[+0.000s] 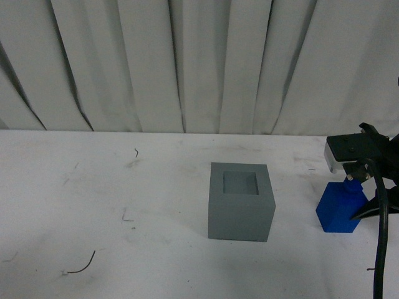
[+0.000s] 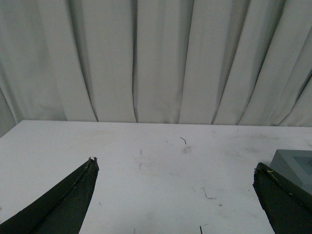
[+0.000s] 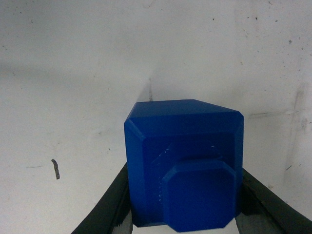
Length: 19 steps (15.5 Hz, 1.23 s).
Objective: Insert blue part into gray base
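The gray base (image 1: 240,200), a matte cube with a square recess in its top, stands on the white table near the middle. The blue part (image 1: 339,208) is to its right, tilted, held by my right gripper (image 1: 353,180), which is shut on it. In the right wrist view the blue part (image 3: 184,180) fills the space between the two black fingers, its knob facing the camera. My left gripper (image 2: 174,171) is open and empty over bare table; a corner of the gray base (image 2: 295,165) shows beside one finger.
The white table (image 1: 93,205) carries scuffs and a few small dark wire scraps (image 1: 83,266). A white pleated curtain (image 1: 187,62) hangs along the table's far edge. A black cable (image 1: 379,237) runs down from the right arm.
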Motion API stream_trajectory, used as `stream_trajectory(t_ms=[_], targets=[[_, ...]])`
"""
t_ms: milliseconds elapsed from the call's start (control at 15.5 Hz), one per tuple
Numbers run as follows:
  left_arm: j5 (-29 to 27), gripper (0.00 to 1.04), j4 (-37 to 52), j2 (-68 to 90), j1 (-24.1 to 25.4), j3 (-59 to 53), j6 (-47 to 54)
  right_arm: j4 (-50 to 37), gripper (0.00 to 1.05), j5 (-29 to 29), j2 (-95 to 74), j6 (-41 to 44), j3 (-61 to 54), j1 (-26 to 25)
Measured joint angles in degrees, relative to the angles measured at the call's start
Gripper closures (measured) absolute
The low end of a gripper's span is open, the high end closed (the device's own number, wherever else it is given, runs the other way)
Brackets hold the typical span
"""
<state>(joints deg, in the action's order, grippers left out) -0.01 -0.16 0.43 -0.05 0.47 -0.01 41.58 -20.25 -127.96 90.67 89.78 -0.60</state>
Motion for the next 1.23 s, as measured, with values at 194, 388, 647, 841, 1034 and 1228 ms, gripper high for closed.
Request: stream_trajectory(t_ms=[194, 388, 647, 841, 1034, 1228], targets=[[0.0, 0.07, 0.0, 0.0, 0.0, 0.0, 0.0, 3.6, 0.58, 0.8, 1.2, -0.2, 0.4, 1.6], [0.0, 0.07, 0.0, 0.0, 0.0, 0.0, 0.0, 7.4, 0.58, -0.3, 4.5, -0.7, 3.7, 3.0], [0.0, 0.07, 0.0, 0.0, 0.0, 0.0, 0.0, 14.4, 0.58, -2.2, 8.1, -1.5, 10.1, 3.4], [0.0, 0.07, 0.0, 0.0, 0.0, 0.0, 0.0, 17.1, 0.58, -1.9, 8.5, -3.3, 13.4, 8.7], [0.0, 0.07, 0.0, 0.0, 0.0, 0.0, 0.0, 18.2, 0.58, -2.6, 8.5, -6.6, 15.2, 14.3], [0.0, 0.07, 0.0, 0.0, 0.0, 0.0, 0.0, 18.3, 0.58, -2.3, 8.0, -10.1, 15.2, 17.3]])
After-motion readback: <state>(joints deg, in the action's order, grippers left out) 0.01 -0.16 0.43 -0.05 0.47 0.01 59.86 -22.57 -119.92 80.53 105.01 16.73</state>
